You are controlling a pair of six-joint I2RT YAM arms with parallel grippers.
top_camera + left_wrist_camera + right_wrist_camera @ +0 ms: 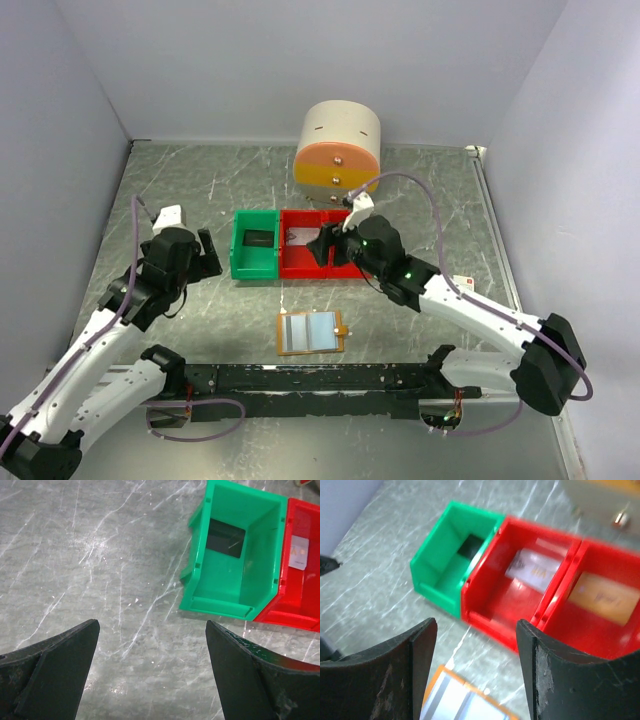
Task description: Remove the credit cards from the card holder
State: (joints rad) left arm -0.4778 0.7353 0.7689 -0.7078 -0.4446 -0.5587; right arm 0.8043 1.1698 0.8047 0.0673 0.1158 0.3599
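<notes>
The card holder (312, 332) lay open on the grey marbled table (200, 190), pale blue pockets facing up, on the near side of a row of 3 bins and apart from them. The grey-silver card (535, 570) lay flat on the floor of the first red bin (490, 625), which touched the green bin (432, 575) on its left. The gold-orange card (599, 599) lay flat in the second red bin (585, 640), on the right end of the row. A dark flat item (226, 537) sat at the far end of the green bin.

The right gripper (476, 630) hung above the red bins with its jaws parted and nothing between them; in its wrist view the edge of the holder showed just below. The left gripper (152, 630) hovered over bare table to the left of the green bin, jaws spread wide and grasping nothing. A round beige and orange drum (338, 150) stood behind the bins near the back wall.
</notes>
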